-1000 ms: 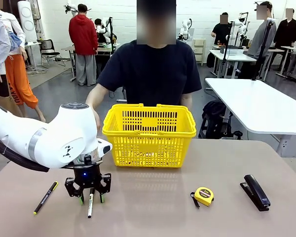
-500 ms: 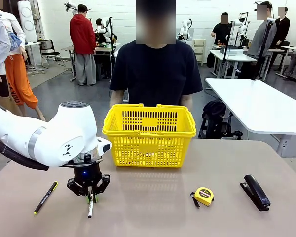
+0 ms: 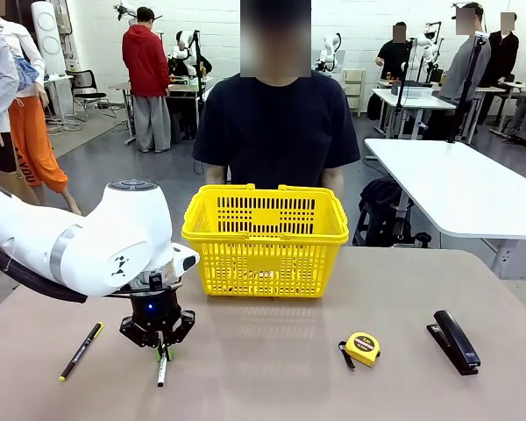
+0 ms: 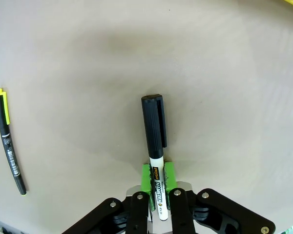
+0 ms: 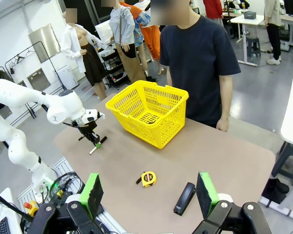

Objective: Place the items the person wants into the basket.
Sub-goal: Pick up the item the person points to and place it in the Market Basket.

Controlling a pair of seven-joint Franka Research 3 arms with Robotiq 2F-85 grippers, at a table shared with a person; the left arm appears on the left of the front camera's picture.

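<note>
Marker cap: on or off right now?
On. The black cap sits fully over the far end of the marker, its clip visible along the side.

We can read "NAMEPEN" in black capitals along the white barrel of the marker (image 4: 156, 160), just below a small orange patch of print too fine for us to read. The thin pen (image 4: 8, 141) carries tiny lettering that we cannot make out.
</note>
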